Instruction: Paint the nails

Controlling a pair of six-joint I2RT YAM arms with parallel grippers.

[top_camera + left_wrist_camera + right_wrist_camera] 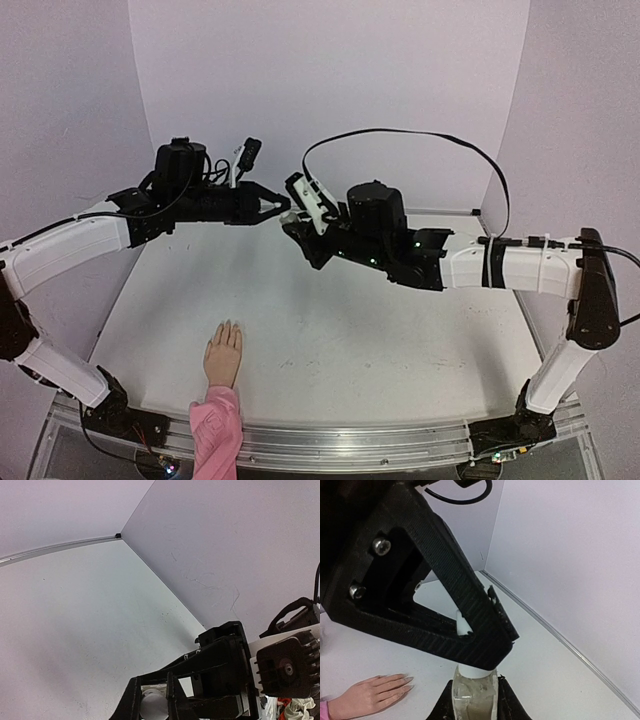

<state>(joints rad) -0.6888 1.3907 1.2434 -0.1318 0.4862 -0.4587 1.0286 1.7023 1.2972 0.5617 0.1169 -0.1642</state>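
above the far middle of the table (350, 330), the right gripper (474, 685) is clamped on the body of a small bottle (472, 706). the left gripper (152, 700) has its fingers closed tight on the white cap (464, 625). near the front edge, left of centre, the hand (223, 355) lies palm down, nails (406, 681) pointing toward the back wall (330, 70), well apart from both grippers.

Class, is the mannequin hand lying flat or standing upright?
Flat: the mannequin hand lies palm down on the table, nails facing up.
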